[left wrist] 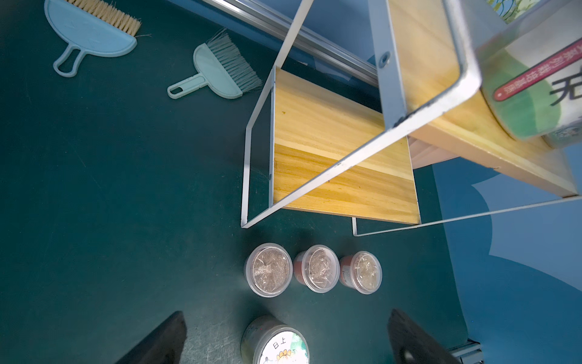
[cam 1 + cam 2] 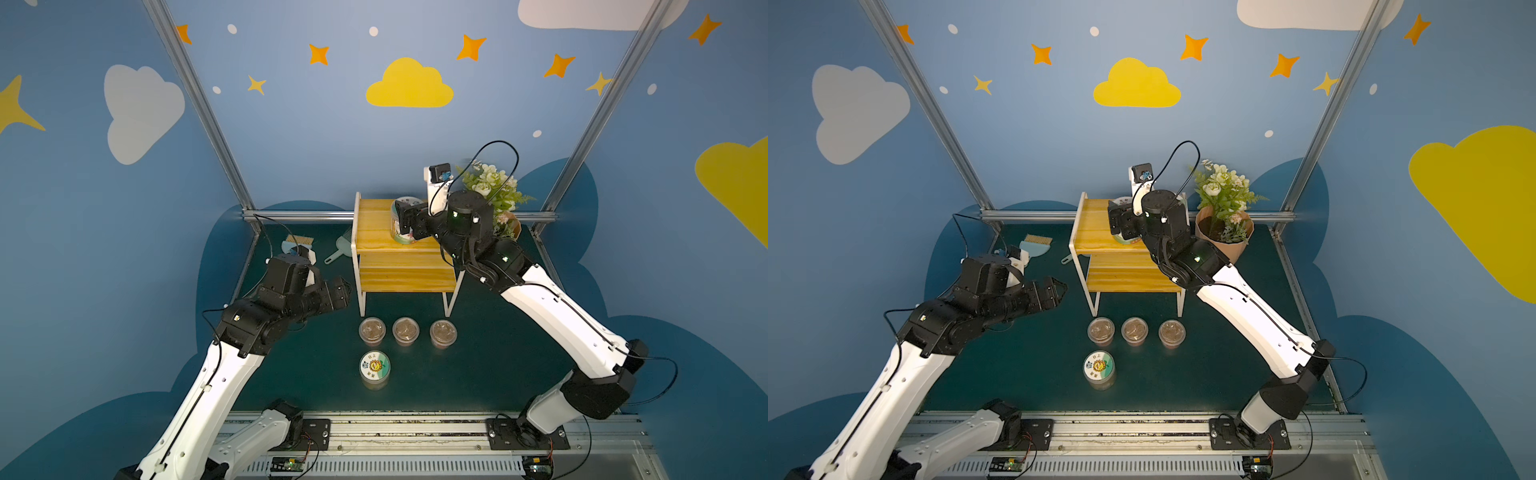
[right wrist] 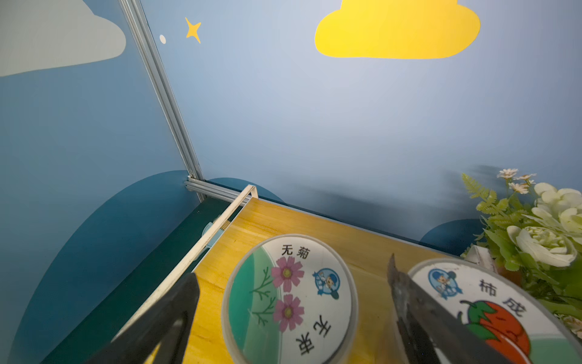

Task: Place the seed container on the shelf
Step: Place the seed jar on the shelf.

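One green table (image 2: 291, 374) is seen, and on it one shelf (image 2: 374, 224) of two yellow boards in a white frame. Two grippers are counted. The left gripper (image 2: 345, 291) is held over the table beside the shelf, its jaws spread wide with nothing between them. The right gripper (image 2: 402, 222) is reached over the top board, its jaws parted either side of the flower-lidded seed container (image 3: 289, 293) and clear of it. One potted plant (image 2: 1223, 208) is set just beside the shelf. Three lidded containers are counted. The flower-lidded seed container is stood upright on the top board, a tomato-lidded container (image 3: 491, 302) is just beside it, and a sunflower-lidded container (image 2: 374, 368) is stood on the table in front. Two pale blue brushes (image 1: 91, 34) (image 1: 217, 69) are laid on the left arm's side of the shelf. Three small clear cups (image 2: 372, 330) (image 2: 405, 330) (image 2: 443, 332) are lined up between the shelf and the sunflower-lidded container.
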### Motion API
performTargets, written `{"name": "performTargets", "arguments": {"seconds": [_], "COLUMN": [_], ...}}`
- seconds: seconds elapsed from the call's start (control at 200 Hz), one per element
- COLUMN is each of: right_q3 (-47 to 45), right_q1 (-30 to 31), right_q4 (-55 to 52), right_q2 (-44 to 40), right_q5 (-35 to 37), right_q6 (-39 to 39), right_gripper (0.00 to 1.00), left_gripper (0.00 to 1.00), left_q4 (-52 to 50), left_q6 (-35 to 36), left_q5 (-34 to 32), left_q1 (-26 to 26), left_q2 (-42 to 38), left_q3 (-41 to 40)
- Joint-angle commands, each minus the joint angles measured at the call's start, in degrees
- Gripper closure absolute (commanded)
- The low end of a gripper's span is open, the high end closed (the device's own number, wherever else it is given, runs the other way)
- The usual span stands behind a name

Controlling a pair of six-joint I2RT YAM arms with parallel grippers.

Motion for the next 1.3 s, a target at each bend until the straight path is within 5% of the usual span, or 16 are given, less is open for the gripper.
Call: {"name": "performTargets", "arguments": {"seconds": [0.0, 0.26, 0.791, 1.297], "right_q3": [1.79, -1.12, 6.49, -9.47], "right_q1": [1.43, 7.53, 7.24, 7.37], "right_q4": [-5.87, -7.83, -4.54, 5.04], "right_q2": [-4.13, -6.41, 9.92, -1.84], "right_q5": [1.27, 0.25, 4.8, 8.77], "right_q6": [0.98, 4.66, 9.58, 8.77], "right_gripper": [0.05, 0.14, 0.15, 0.13], "left_gripper": [0.0, 0.0, 0.0, 0.0], "left_q4": [-3.4, -3.54, -0.72, -0.85], "left_q6": [-1.07, -5.46, -7.63, -8.03], "left_q5": [1.03, 2.03, -1.73, -1.81], "left_q1": [0.18, -1.55, -6.85, -8.56], "left_q2": [-1.59, -6.55, -8.4, -10.87], "left_q3": [-1.39, -8.65, -11.83, -15.87]}}
